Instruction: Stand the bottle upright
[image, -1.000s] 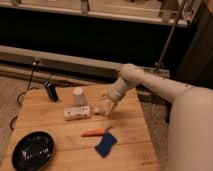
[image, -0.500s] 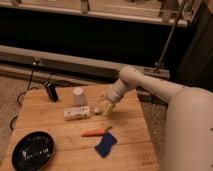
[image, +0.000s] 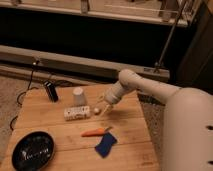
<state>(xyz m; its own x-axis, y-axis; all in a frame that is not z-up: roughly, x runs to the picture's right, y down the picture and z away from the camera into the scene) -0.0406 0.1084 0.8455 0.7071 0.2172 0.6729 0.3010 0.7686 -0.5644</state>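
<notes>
The robot's white arm (image: 150, 90) reaches in from the right over a wooden table (image: 127, 120). At the table's near left corner sits a round black dish (image: 33, 150). Near the front edge, right of the dish, lies a blue cloth (image: 105, 145), with a thin orange stick (image: 96, 132), perhaps a carrot, just behind it. Towards the back stand a white cup (image: 78, 96) and, further left, a black can (image: 50, 91), both upright.

The bottle (image: 77, 113) lies on its side in the middle of the table, just in front of the cup and apart from it. Its long axis runs left to right, roughly along the table's front edge, with the small white cap (image: 96, 110) pointing right, towards the arm. Nothing lies between the cap and the hand (image: 104, 108), which hangs low over the table just beside the cap. The hand is partly open.
</notes>
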